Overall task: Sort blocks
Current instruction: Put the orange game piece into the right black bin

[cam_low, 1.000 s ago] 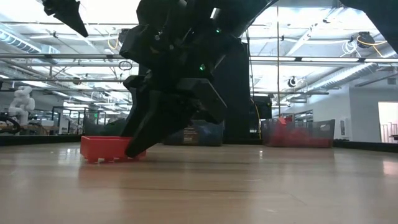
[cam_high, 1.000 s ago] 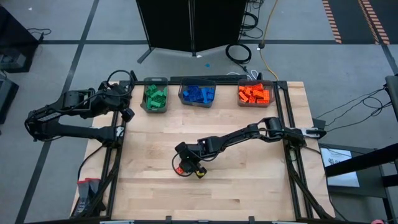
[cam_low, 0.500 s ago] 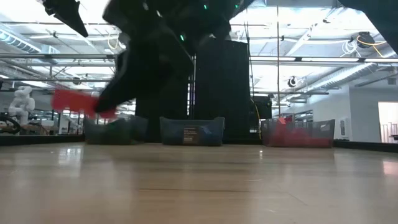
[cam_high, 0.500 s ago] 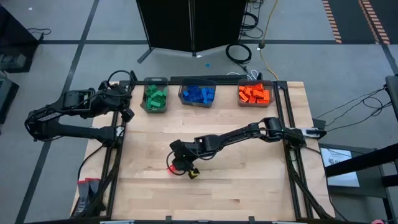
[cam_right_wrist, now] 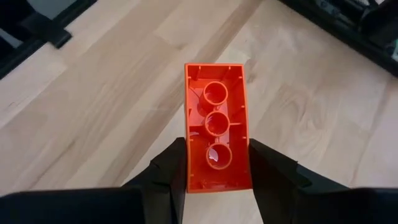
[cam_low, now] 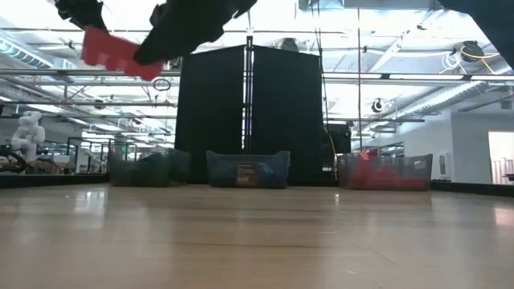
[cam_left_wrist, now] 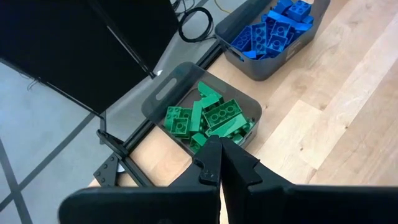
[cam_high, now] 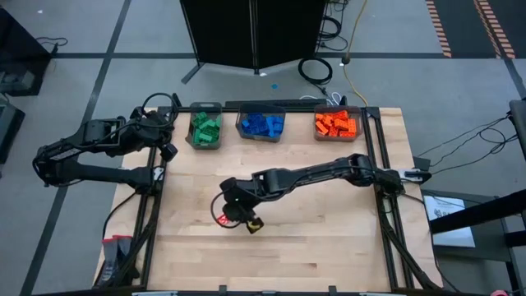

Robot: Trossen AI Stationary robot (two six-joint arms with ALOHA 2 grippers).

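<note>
An orange-red block (cam_right_wrist: 216, 134) hangs well above the table's middle, its hollow underside with three tubes toward the wrist camera. My right gripper (cam_right_wrist: 217, 163) is shut on it. From above, the block (cam_high: 222, 219) shows at my right gripper (cam_high: 231, 212); in the low view the block (cam_low: 116, 52) is high up. My left gripper (cam_left_wrist: 221, 167) is shut with nothing in it, over the table's far left beside the bin of green blocks (cam_left_wrist: 208, 115). My right gripper pinches the block's two long sides (cam_right_wrist: 188, 163) between its two fingers (cam_right_wrist: 268, 168), near one end. The fingers slant downward and lie along the block, whose other end juts out past them. The block is lifted clear of the table and tilted.
Three grey bins stand along the far edge: green blocks (cam_high: 205, 129), blue blocks (cam_high: 260, 125) and orange-red blocks (cam_high: 337, 126). A black frame runs down both sides of the wooden table (cam_high: 329, 238). A dark cabinet (cam_high: 255, 33) stands beyond the far edge.
My right gripper has risen from the table with the orange-red block and drifted a little toward the left edge. The block, which lay on the wood a second ago, now hangs lifted clear and tilted.
</note>
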